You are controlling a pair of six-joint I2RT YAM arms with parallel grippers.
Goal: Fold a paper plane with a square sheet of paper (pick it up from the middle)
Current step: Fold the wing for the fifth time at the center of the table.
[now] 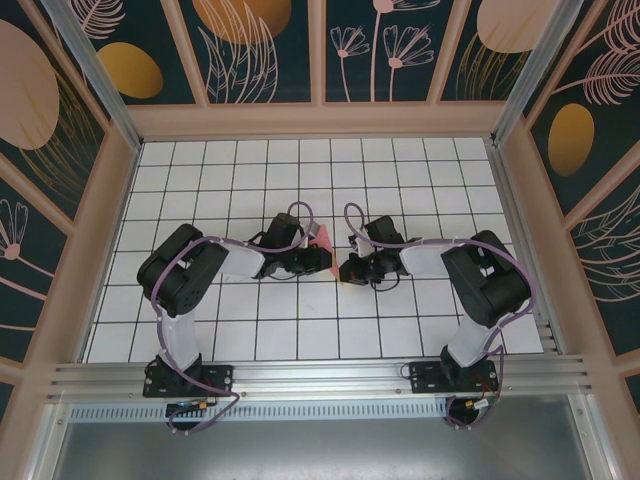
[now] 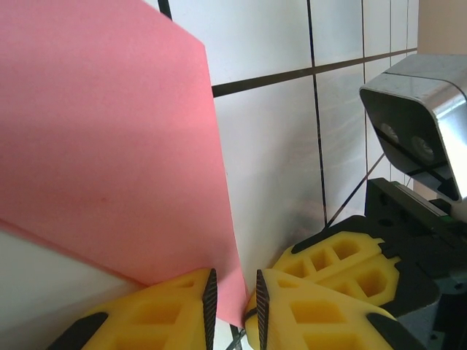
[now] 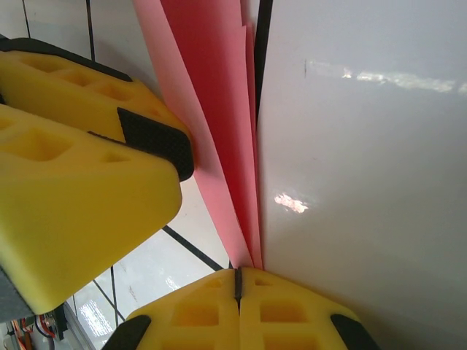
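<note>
White tiled surface (image 1: 420, 170) lay beneath the paper (image 3: 219, 109), which looked light, limp and easily creased, probably best pinched along its fold, where the right pincer (image 3: 237, 281) clenched it, while the left pincer (image 2: 235, 299) straddled a corner, grip uncertain.

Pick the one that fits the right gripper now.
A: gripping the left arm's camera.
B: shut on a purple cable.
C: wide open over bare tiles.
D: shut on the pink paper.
D: in the right wrist view the right gripper has its fingertips pressed together, and the folded layers of the pink paper rise from between them.
</note>
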